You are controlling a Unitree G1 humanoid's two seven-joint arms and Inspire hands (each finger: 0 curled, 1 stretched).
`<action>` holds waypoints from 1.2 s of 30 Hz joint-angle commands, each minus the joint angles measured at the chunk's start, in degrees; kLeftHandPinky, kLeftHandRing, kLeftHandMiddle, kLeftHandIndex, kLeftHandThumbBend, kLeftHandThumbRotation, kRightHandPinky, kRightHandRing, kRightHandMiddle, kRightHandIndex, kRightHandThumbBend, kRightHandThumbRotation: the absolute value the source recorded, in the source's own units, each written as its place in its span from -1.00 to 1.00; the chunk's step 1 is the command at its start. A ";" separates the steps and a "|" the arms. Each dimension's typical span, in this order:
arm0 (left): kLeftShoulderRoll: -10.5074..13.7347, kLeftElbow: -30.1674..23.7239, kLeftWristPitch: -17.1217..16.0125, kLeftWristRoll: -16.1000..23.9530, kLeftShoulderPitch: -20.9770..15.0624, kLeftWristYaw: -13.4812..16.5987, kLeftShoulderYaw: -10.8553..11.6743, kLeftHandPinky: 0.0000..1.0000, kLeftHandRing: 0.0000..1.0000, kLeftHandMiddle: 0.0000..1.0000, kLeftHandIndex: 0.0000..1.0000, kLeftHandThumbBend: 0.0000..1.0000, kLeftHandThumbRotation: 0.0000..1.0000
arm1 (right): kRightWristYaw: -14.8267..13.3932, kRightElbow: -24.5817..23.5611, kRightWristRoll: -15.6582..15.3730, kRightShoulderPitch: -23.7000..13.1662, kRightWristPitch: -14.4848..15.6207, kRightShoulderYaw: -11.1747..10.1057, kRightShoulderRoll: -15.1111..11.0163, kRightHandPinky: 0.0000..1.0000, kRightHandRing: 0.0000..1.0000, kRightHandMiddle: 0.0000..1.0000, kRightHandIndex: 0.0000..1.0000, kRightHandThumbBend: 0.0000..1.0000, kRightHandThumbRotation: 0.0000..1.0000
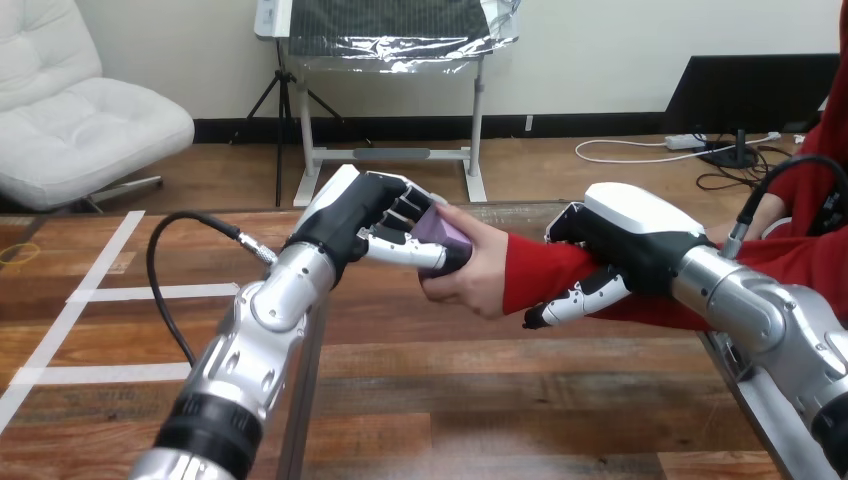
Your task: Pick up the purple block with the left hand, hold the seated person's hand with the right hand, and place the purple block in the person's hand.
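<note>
The block (443, 236) is pinched between the curled fingers and thumb of the left robot hand (375, 215), raised above the table (450, 400). It is pressed into the person's hand (472, 275) just to its right. The person's forearm (525, 270) is clasped by the right robot hand (625, 250), thumb underneath. Only the release seems left.

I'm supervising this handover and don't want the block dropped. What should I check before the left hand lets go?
1. Left hand curled round the purple block: ok.
2. Purple block touching the person's hand: ok.
3. Right hand curled round the person's forearm: ok.
4. Block seated in the person's palm: cannot tell.
5. Person's fingers closed on the block: ok.
</note>
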 commanded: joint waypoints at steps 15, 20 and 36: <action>1.42 -11.13 -1.01 -2.56 5.02 -0.55 1.90 0.34 0.53 0.56 0.52 0.47 0.53 | 9.08 -12.62 1.91 0.86 4.33 -1.47 -2.69 0.18 0.45 0.47 0.47 1.00 0.27; 2.04 -13.30 -1.21 -2.69 6.87 -0.22 2.07 0.33 0.53 0.56 0.51 0.45 0.56 | 10.83 -14.82 2.70 2.25 5.72 -1.94 -3.55 0.25 0.54 0.56 0.56 1.00 0.29; 2.15 -19.14 -2.24 -3.24 12.53 0.71 3.72 0.31 0.50 0.52 0.43 0.32 0.54 | 18.79 -19.88 7.28 5.29 12.21 -3.61 -5.32 0.33 0.62 0.66 0.70 1.00 -0.05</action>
